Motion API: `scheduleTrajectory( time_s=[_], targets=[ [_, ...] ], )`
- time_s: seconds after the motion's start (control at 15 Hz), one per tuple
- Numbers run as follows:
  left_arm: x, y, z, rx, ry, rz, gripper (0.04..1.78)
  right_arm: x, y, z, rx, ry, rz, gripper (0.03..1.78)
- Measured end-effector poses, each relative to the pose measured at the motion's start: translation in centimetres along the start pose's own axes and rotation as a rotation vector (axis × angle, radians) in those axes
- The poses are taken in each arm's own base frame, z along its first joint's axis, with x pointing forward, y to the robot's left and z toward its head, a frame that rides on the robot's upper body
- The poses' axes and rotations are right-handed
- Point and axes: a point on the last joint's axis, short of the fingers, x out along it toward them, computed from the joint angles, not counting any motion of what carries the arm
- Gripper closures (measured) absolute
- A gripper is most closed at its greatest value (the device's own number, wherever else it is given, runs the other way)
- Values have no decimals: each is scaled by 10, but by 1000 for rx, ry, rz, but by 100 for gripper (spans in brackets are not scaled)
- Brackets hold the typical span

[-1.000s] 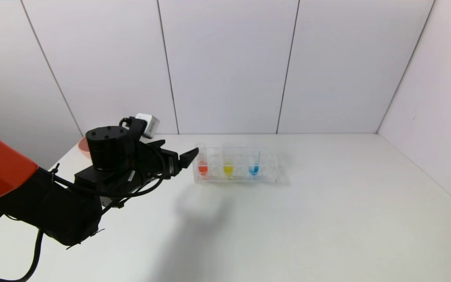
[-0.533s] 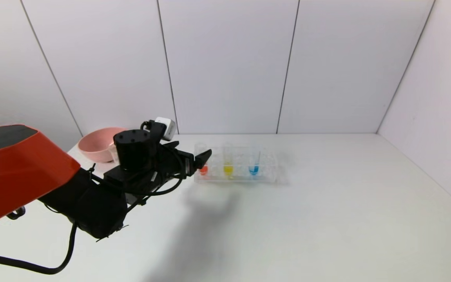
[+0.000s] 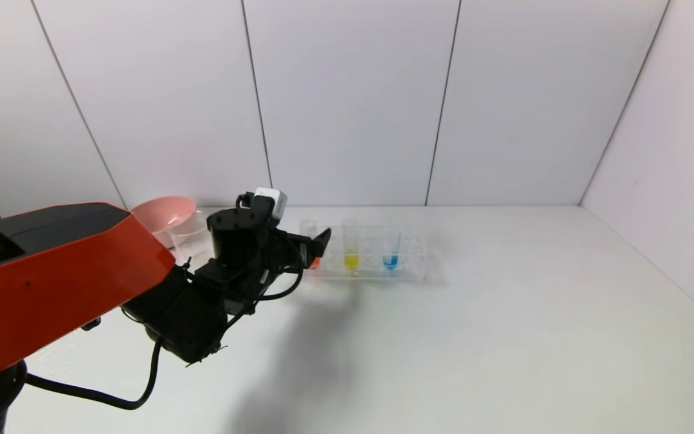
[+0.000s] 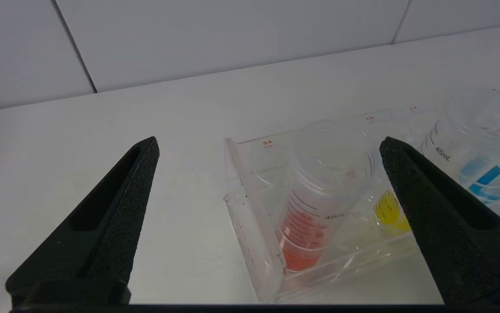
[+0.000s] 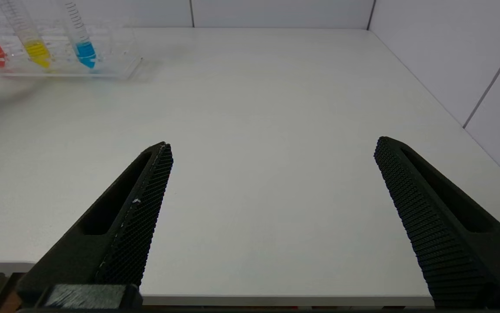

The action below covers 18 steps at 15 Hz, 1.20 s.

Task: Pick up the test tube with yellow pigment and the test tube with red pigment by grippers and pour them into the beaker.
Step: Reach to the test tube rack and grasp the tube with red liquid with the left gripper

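Observation:
The red pigment test tube stands at the near end of a clear tube rack. The yellow pigment test tube stands beside it. My left gripper is open at the rack's end, and the red tube stands just ahead between its spread fingers, untouched. In the head view the left gripper hides most of the red tube; the yellow tube is in plain sight. The clear beaker stands at the far left behind the arm. My right gripper is open and empty over the table's front edge.
A blue-liquid tube stands in the same rack, beyond the yellow one. A pink bowl sits behind the beaker by the back wall. White walls close the back and right sides.
My left arm has moved right and farther from me, bringing the open gripper up to the rack's end at the red tube. The pink bowl and beaker have come into view behind it.

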Motion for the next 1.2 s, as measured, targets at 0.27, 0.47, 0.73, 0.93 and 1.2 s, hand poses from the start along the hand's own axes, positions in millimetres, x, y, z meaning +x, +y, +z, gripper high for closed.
scheduleTrajectory(
  time_s=[0.27,0.47,0.73,0.93,1.2],
  targets=[
    [5,-2,-11,0,-7,-2,5,0,0,0,0,0,0,11],
    [7,-6,-15,1,1,3,5,0,0,0,0,0,0,11],
    [7,-10,-14,0,-7,-3,5,0,0,0,0,0,-1,11],
    [7,-11,-12,-2,-12,-5,5,0,0,0,0,0,0,11],
    [6,-11,-11,-2,-15,6,5,0,0,0,0,0,0,11]
  ],
)
